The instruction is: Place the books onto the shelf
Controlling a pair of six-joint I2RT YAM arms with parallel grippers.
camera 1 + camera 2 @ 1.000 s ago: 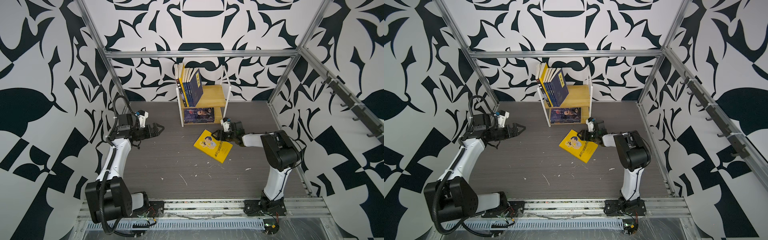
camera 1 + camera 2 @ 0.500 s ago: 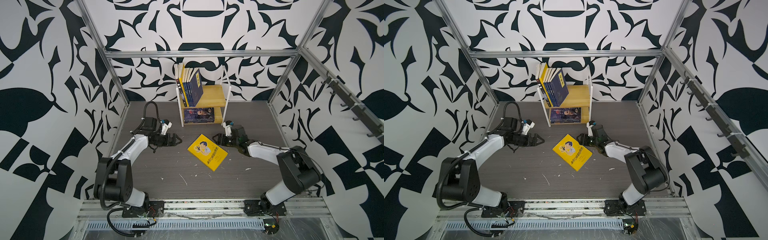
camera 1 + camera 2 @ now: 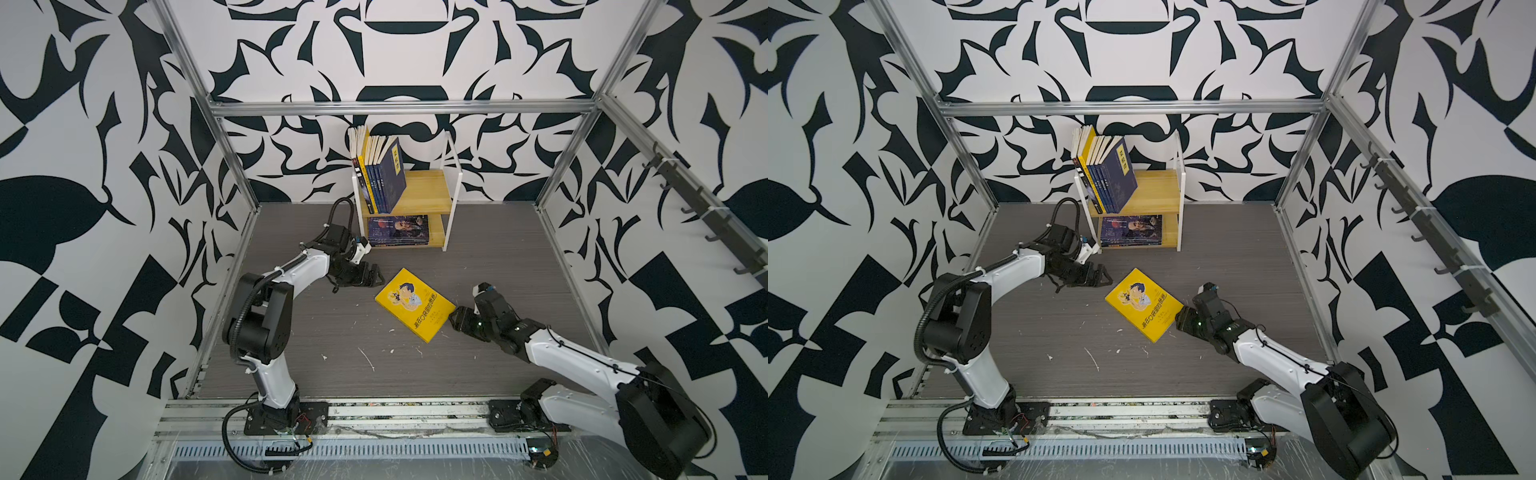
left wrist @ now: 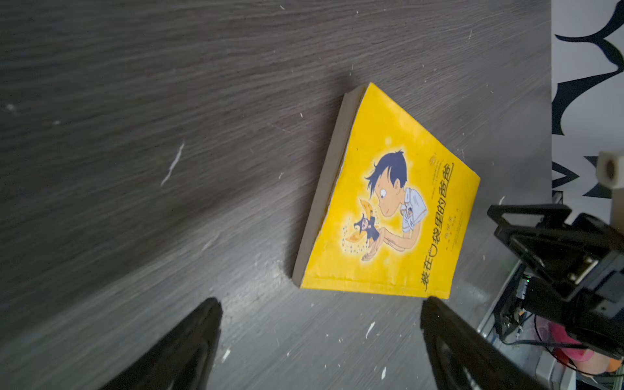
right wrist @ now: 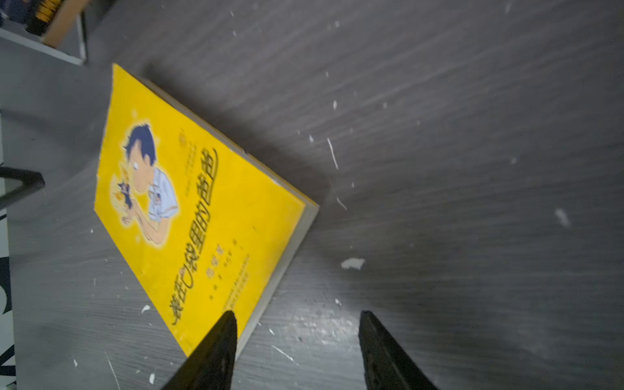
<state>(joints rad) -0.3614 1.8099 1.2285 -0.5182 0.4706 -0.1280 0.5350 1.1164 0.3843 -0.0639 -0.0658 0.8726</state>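
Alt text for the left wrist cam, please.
A yellow paperback with a cartoon boy on its cover lies flat on the dark grey wood-grain table, just ahead of the wide-open left pincer. Nothing is gripped.

This looks like a robot test cell in a laboratory. The patterned walls (image 3: 83,208) are printed in bold black and white and held by an aluminium frame (image 3: 399,108). A left arm (image 3: 307,266) and a right arm (image 3: 573,357) are bolted to a metal rail (image 3: 395,415) at the near edge, beside a slotted cable duct (image 3: 374,450). The dark tabletop (image 3: 332,332) carries white scraps (image 3: 365,358).
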